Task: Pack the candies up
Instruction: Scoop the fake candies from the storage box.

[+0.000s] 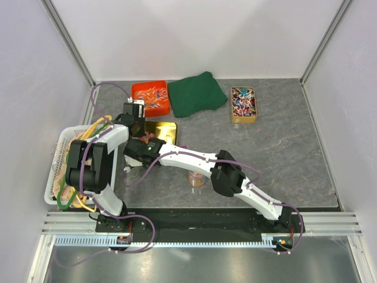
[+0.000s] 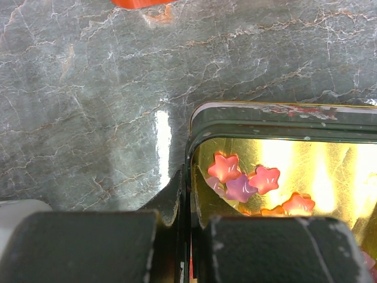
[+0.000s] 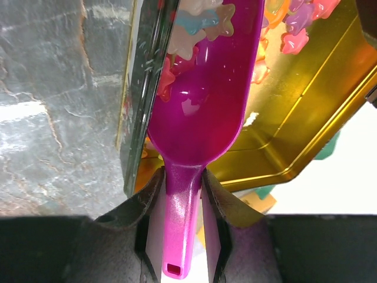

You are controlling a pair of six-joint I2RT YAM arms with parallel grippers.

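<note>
Magenta scoop (image 3: 203,112), pastel star-shaped candies (image 3: 195,26)

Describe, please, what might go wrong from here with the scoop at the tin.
1. The star candies lie at the far end of the pink scoop, close beside the gold tin wall; a slight roll could drop them back into the tin.
2. The right gripper holds only the scoop's narrow handle, so it may twist.
3. The left gripper pinches just the tin's thin wall; a push from the scoop could shift or tip the tin.
</note>
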